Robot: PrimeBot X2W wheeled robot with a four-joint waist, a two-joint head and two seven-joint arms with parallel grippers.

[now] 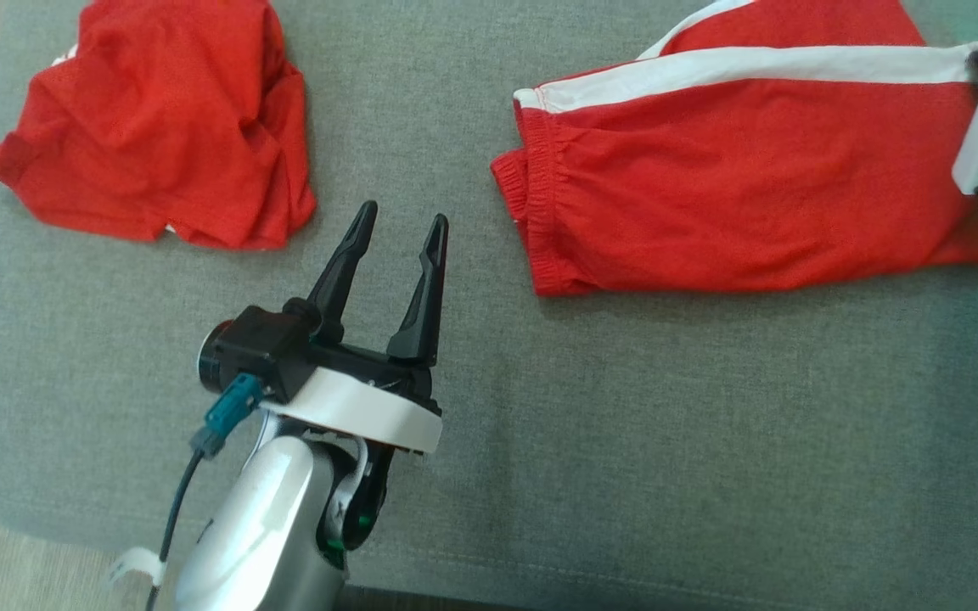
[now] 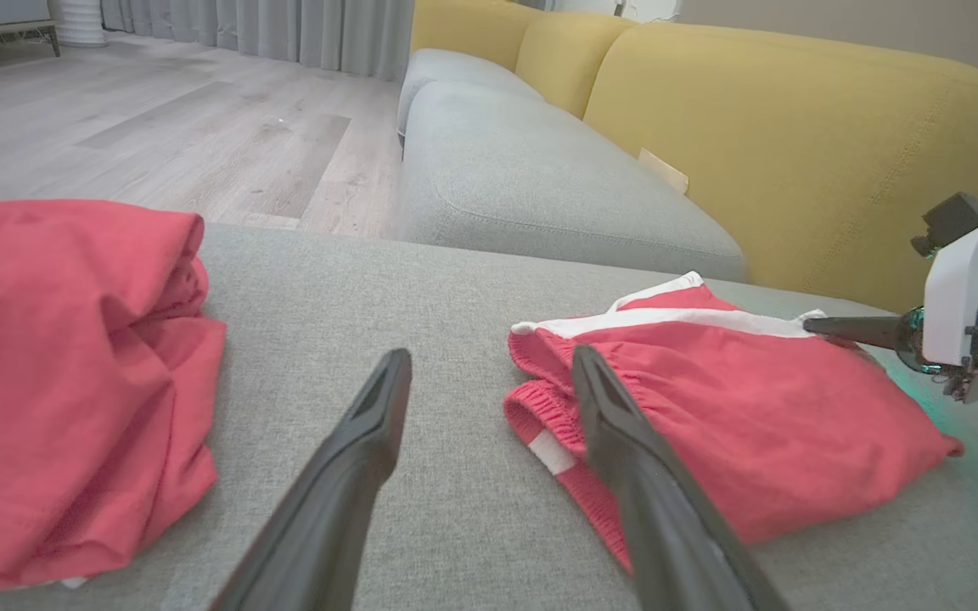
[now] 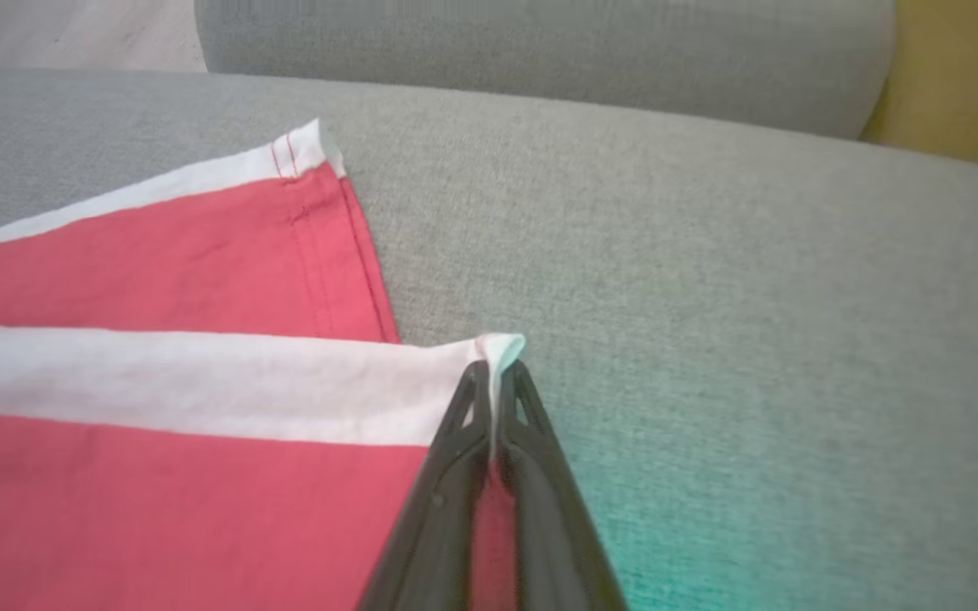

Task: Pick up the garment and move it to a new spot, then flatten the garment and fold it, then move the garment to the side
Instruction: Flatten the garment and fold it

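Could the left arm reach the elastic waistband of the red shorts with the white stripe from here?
Probably yes: the open left gripper is over bare grey cushion, nothing between it and the red shorts' elastic waistband; the right gripper is shut on the far hem corner.

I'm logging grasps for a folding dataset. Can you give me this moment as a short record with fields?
surface: grey cushion
target garment: red shorts with white stripe, spread out at right
other garment: crumpled red garment at left
left gripper: jaws open, over bare cushion between the garments
right gripper: jaws shut on the shorts' white hem corner
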